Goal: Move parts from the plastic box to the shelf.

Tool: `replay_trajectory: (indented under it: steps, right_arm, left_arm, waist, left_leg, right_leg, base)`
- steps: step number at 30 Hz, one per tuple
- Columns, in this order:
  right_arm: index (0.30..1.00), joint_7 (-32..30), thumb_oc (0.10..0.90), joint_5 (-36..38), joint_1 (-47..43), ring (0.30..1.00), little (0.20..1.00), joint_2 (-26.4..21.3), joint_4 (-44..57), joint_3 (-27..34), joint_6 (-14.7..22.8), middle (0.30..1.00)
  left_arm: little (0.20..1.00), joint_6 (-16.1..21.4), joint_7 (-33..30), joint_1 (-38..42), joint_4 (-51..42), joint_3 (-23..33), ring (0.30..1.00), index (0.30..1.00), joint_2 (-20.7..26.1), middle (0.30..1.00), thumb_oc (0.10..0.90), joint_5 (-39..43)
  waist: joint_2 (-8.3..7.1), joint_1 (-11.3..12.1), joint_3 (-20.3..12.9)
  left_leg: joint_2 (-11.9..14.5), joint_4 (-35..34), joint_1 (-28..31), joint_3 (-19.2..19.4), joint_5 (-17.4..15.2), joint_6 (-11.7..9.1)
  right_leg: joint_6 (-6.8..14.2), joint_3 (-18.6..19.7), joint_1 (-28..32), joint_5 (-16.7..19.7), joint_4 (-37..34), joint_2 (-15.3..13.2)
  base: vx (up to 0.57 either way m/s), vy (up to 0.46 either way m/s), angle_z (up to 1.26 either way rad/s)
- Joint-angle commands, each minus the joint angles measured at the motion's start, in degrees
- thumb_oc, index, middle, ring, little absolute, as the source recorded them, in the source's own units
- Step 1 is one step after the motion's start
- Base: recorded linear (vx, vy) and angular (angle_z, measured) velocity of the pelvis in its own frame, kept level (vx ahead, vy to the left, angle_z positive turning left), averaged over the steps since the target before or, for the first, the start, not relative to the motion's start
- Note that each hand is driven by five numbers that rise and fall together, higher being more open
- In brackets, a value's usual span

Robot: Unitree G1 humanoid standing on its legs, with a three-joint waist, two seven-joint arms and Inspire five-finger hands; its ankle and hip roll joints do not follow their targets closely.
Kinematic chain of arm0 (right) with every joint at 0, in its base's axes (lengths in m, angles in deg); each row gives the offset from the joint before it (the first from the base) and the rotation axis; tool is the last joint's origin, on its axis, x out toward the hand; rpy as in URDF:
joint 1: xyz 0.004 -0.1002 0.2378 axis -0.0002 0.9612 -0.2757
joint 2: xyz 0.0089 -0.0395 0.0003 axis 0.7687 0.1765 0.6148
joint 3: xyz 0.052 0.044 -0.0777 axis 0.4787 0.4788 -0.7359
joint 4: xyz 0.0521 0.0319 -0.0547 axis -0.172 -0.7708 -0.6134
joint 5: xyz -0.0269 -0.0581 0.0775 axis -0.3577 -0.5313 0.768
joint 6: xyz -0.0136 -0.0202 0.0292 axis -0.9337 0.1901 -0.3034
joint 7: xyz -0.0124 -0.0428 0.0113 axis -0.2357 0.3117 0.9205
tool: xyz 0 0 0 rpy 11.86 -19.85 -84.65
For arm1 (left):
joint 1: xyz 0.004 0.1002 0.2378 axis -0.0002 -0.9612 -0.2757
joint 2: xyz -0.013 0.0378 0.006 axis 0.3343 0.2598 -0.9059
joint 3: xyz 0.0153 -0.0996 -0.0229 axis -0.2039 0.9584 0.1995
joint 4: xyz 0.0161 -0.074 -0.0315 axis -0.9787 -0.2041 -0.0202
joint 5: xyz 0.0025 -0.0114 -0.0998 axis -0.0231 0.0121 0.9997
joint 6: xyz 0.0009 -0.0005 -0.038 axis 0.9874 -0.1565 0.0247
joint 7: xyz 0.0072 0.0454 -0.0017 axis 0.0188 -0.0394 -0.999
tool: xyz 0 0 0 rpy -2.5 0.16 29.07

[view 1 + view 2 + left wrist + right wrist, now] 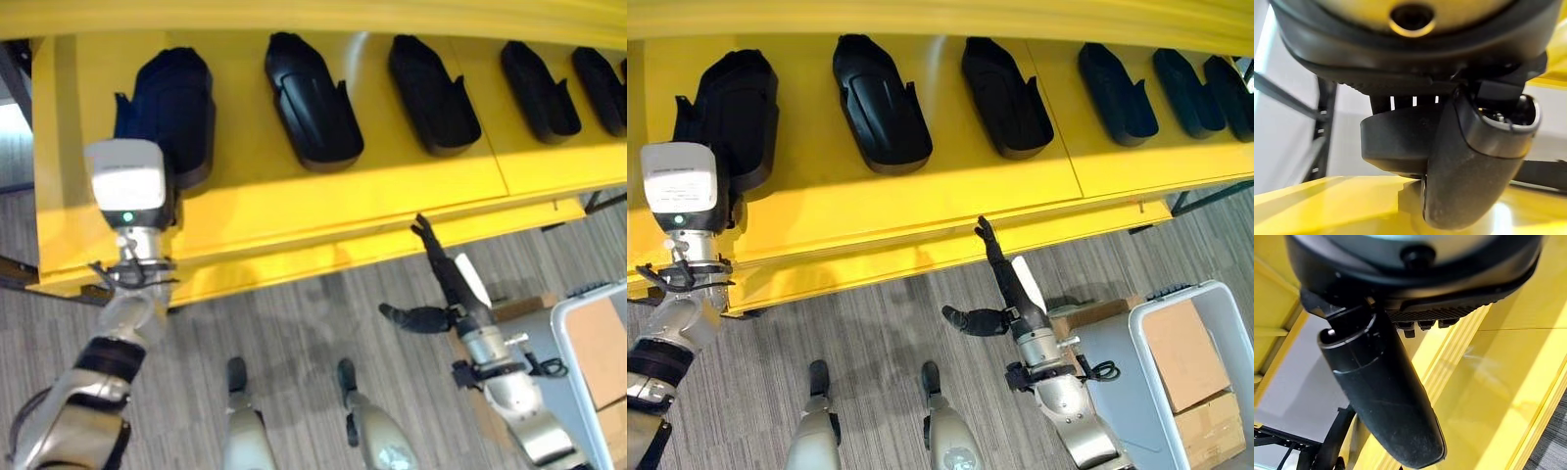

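Left hand (pixel 1469 161) has fingers and thumb curled round a black moulded plastic part (pixel 167 108) at the left end of the yellow shelf (pixel 294 211). Five more black parts (pixel 312 100) lie in a row on it. Right hand (pixel 446 269) is straight-fingered, empty, just below the shelf edge. White plastic box (pixel 1195 377) with cardboard sits on the floor, right.

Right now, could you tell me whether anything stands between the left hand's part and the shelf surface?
Nothing visible does. The left hand is at the leftmost black part, which is still held just above the yellow shelf, beside the next part.
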Motion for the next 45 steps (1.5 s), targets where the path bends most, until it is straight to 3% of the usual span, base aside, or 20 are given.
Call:
replay_trajectory:
  steps: [1,12,26,45]
  right_arm:
    - [1.000,-1.94,0.900,2.19,-2.41,1.000,1.000,-3.13,6.14,2.72,6.62,1.000]
    - [1.000,-2.02,0.900,1.97,-2.06,1.000,1.000,-3.58,6.35,2.65,6.50,1.000]
    - [1.000,-1.88,0.900,1.67,-1.09,1.000,1.000,-3.90,7.06,2.85,5.85,1.000]
    - [1.000,-1.31,0.900,1.98,-0.88,1.000,1.000,-5.26,7.98,2.79,5.14,1.000]
  left_arm:
    - [0.300,2.71,2.44,2.72,3.56,-2.45,0.300,0.300,0.17,0.300,0.400,-2.40]
    - [0.300,1.92,2.51,2.56,6.32,-2.22,0.300,0.300,-1.44,0.300,0.400,-0.76]
    - [0.300,-0.77,1.11,-0.62,8.81,4.54,0.300,0.300,-1.57,0.300,0.400,5.19]
    - [0.300,-2.13,-0.09,-2.82,10.94,8.75,0.300,0.300,-2.78,0.300,0.400,10.48]
  waist:
    - [1.13,-1.77,-3.73]
    - [0.93,-1.91,-3.70]
    - [0.20,-1.24,-4.34]
    - [-0.28,-0.48,-4.18]
  left_leg:
    - [2.22,5.61,0.89,1.31,-5.27,1.68]
    - [2.23,6.07,0.44,1.22,-5.41,1.43]
    - [2.52,5.88,-0.13,0.89,-5.11,1.31]
    - [2.67,6.18,-0.65,0.65,-5.15,1.17]
  right_leg:
    - [-0.79,1.43,-6.29,-4.40,9.41,-0.16]
    - [-0.77,1.34,-6.24,-4.29,9.39,-0.19]
    - [-0.85,0.83,-6.14,-4.21,9.00,-0.10]
    - [-0.90,0.62,-6.11,-4.24,9.17,-0.01]
  base:
    - [0.00,0.000,0.00]
    - [0.00,0.000,0.00]
    - [0.00,0.000,0.00]
    - [0.00,0.000,0.00]
